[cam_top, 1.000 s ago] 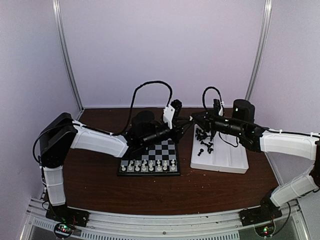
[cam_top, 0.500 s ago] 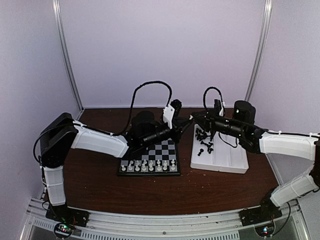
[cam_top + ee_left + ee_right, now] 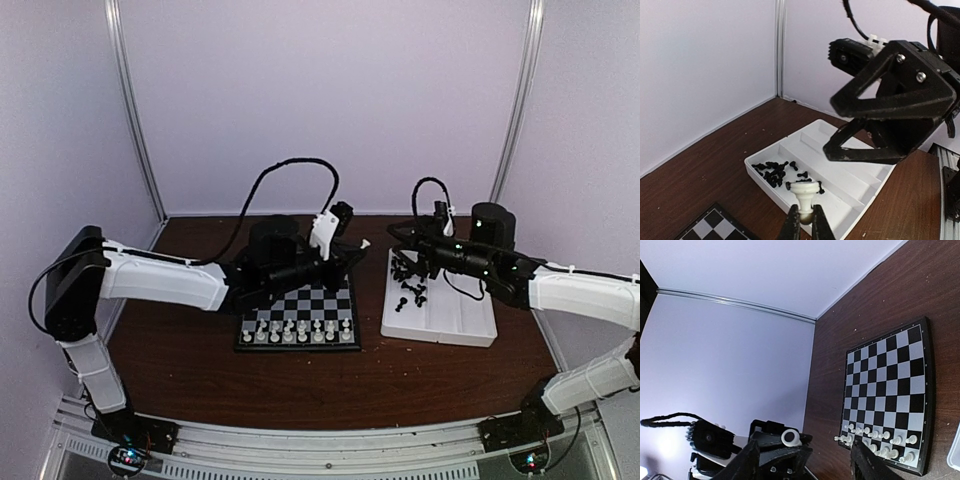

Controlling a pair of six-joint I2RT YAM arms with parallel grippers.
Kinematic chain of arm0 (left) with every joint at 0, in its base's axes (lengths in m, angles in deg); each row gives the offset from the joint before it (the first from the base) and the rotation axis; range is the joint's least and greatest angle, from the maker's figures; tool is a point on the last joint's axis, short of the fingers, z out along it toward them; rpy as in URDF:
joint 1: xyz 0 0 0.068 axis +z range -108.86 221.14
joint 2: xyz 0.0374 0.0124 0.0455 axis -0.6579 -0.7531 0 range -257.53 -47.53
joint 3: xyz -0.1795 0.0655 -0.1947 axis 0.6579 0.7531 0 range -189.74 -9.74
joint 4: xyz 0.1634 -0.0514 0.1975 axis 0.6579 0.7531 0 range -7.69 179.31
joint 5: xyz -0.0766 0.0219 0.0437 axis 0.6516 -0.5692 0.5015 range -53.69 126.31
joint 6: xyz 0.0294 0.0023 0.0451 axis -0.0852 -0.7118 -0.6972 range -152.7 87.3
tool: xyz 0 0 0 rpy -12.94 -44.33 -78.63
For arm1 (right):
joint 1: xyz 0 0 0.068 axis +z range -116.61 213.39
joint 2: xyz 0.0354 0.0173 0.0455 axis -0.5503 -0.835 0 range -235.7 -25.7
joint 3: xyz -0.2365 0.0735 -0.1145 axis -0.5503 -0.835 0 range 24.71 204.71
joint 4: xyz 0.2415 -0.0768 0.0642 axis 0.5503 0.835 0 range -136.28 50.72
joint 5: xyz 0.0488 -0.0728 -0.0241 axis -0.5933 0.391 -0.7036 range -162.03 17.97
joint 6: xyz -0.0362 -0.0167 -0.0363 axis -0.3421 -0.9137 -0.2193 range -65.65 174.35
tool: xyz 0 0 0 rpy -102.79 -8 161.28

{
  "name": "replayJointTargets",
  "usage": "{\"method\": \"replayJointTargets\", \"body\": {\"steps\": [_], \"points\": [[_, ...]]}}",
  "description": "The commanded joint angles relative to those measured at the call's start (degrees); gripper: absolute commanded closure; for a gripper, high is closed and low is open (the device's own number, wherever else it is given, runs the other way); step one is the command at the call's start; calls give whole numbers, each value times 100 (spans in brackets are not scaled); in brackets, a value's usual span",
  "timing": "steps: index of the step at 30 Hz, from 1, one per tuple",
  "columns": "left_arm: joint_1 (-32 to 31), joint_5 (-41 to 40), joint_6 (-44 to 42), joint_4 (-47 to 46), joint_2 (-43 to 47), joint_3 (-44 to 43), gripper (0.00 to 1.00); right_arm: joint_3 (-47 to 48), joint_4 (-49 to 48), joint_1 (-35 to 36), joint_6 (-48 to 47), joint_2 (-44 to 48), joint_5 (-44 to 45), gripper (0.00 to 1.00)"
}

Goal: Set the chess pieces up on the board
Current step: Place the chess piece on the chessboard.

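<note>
The left fingers [image 3: 792, 226] pinch one white chess piece [image 3: 805, 192] in the air by the far right corner of the board [image 3: 325, 302], and the right fingers [image 3: 747, 465] are spread apart. Two rows of white pieces [image 3: 298, 331] stand at the board's near edge. The black pieces [image 3: 405, 270], too small to count, lie in one tray [image 3: 460, 320] on the right.

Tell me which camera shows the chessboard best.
The right wrist view: almost the whole board shows large, squares distinct, white pieces along one edge. The top external view shows the board small, its far side under the left arm. The left wrist view catches only one corner.
</note>
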Motion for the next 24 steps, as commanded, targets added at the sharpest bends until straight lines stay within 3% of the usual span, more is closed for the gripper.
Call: {"method": "replayJointTargets", "body": {"steps": [1,4,8,11,15,24], "points": [[109,-769,479,2494,863,-197,100,75,923,-27,-791,509,475,38],[458,-719,1345,4853,1111,-702,100,90,1447,-48,-1138,724,720,38],[1225,719,2159,6505,1527,-634,100,75,1687,-93,-1371,826,867,37],[1694,1303,2411,7297,1795,-478,100,70,1645,-104,-1370,755,817,37],[2088,1492,2340,8414,1679,-779,100,65,1523,-102,-1332,618,693,38],[2709,2026,2389,9677,158,-1746,100,-3,1565,-119,-1324,717,690,38]]}}
